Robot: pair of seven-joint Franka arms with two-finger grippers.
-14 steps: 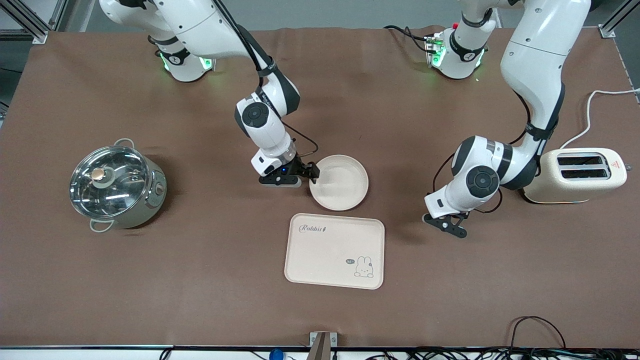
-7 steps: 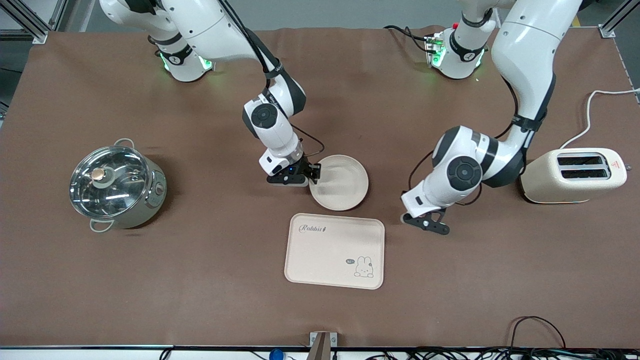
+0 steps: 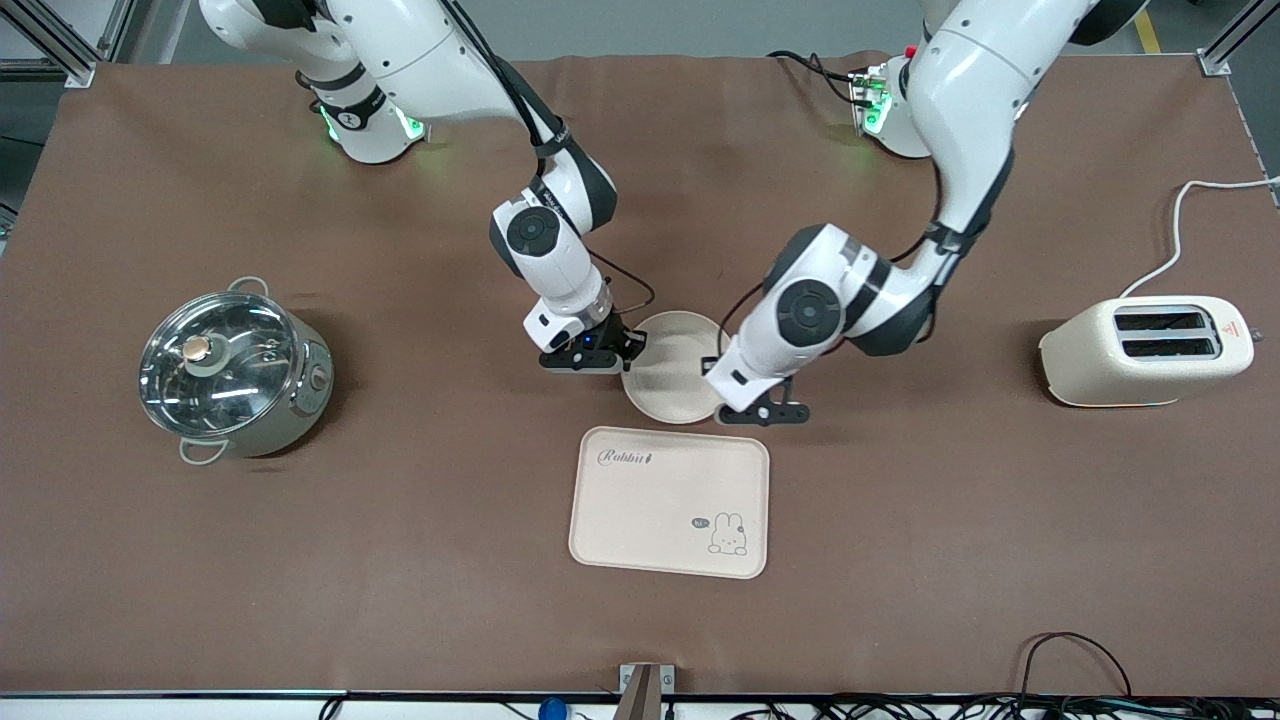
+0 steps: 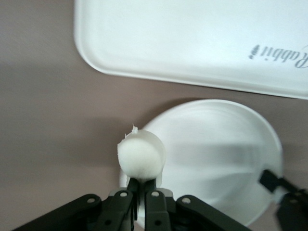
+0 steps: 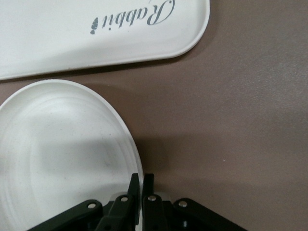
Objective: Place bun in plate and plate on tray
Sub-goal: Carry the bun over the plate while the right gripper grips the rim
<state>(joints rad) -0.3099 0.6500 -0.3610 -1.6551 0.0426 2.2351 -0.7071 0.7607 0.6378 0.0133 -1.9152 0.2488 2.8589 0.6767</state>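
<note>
From my station I see the bun (image 4: 141, 154), a small pale cream rounded lump with a slightly ragged edge, pinched between the closed fingers of the left gripper (image 4: 142, 185), which hangs over the rim of the plate (image 3: 668, 385) at the side toward the left arm's end of the table. The plate is round, shallow, plain cream-white, with a raised rim and faint concentric rings inside. The right gripper (image 5: 141, 185) has its fingers squeezed narrow onto the plate's rim, at the side toward the right arm's end of the table.

The tray (image 3: 669, 502), cream, rectangular with rounded corners, carrying "Rabbit" lettering and a small rabbit drawing, lies just beside the plate, nearer to the front camera than both grippers.

The table (image 3: 1000, 520) wears a brown mat. Toward the right arm's end sits a steel pot (image 3: 234, 370) with a glass lid; toward the left arm's end stands a cream toaster (image 3: 1148, 350) with a white cord. Cables run along the table's edge nearest the front camera.
</note>
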